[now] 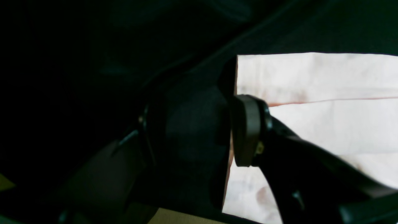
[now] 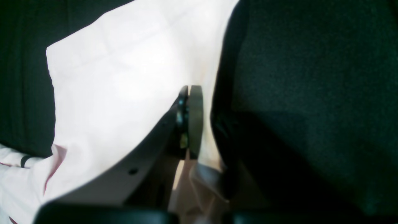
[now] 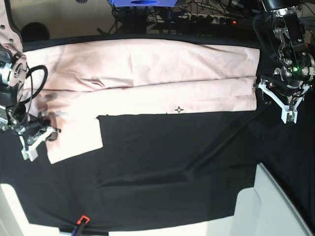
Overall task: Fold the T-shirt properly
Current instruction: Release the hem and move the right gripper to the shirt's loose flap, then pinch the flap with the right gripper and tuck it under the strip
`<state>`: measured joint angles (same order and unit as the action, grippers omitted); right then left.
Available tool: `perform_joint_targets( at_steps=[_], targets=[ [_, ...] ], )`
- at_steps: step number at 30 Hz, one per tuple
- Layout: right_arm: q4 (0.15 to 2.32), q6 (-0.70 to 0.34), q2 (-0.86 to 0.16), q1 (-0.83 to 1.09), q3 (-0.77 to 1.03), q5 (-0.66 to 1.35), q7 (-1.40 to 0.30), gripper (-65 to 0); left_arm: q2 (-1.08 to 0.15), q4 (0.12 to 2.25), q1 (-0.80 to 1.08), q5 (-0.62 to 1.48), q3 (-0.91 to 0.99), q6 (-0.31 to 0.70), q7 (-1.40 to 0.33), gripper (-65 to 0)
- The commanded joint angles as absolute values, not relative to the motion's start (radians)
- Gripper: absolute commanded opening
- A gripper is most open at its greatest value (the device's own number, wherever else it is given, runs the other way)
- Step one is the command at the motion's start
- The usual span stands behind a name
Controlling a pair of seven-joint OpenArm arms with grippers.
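Observation:
The pale pink T-shirt (image 3: 147, 64) lies flat across the far half of the black table cloth (image 3: 172, 162), folded lengthwise, with one sleeve hanging down at the left. A small black star mark shows on its near edge. My left gripper (image 3: 257, 88) is at the shirt's right edge. In the left wrist view it (image 1: 232, 133) is part open over that edge of the T-shirt (image 1: 326, 124). My right gripper (image 3: 49, 132) is at the left sleeve. In the right wrist view it (image 2: 206, 124) is shut on the T-shirt (image 2: 124, 77), with fabric pinched between the pads.
A white surface (image 3: 275, 211) juts in at the front right. Cables (image 3: 206, 14) lie behind the table's far edge. A small red and blue object (image 3: 81, 221) lies at the cloth's front edge. A long crease (image 3: 197, 162) runs across the cloth.

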<state>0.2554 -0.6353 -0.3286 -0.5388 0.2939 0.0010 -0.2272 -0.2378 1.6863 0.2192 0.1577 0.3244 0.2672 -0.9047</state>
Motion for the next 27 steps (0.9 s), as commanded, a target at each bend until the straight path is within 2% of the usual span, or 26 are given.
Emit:
perform_joint_targets(
  at_steps=[1,4,11,16,27],
  targets=[
    [0.312,-0.645,-0.348,-0.561,0.292,0.013,-0.209,-65.0,-0.249,1.701,0.209,0.156,0.329,0.266,-0.888,-32.2],
    [0.432,-0.645,-0.346,-0.501,0.292,0.013,-0.249,-65.0,-0.249,1.699,0.209,0.159,0.328,0.266,-0.888,-32.2],
    [0.823,-0.647,-0.320,-0.331,0.294,0.015,-0.460,-65.0,-0.249,1.699,0.206,0.156,0.325,0.266,-0.888,-32.2],
    [1.006,-0.698,-0.315,-0.240,0.302,0.018,-0.601,-65.0,-0.249,1.699,0.196,0.154,0.318,0.266,-0.888,-32.2],
    [1.399,-0.698,-0.288,-0.027,0.305,0.018,-0.805,-65.0,-0.249,1.698,0.194,0.154,0.318,0.266,-0.888,-32.2]
  ],
)
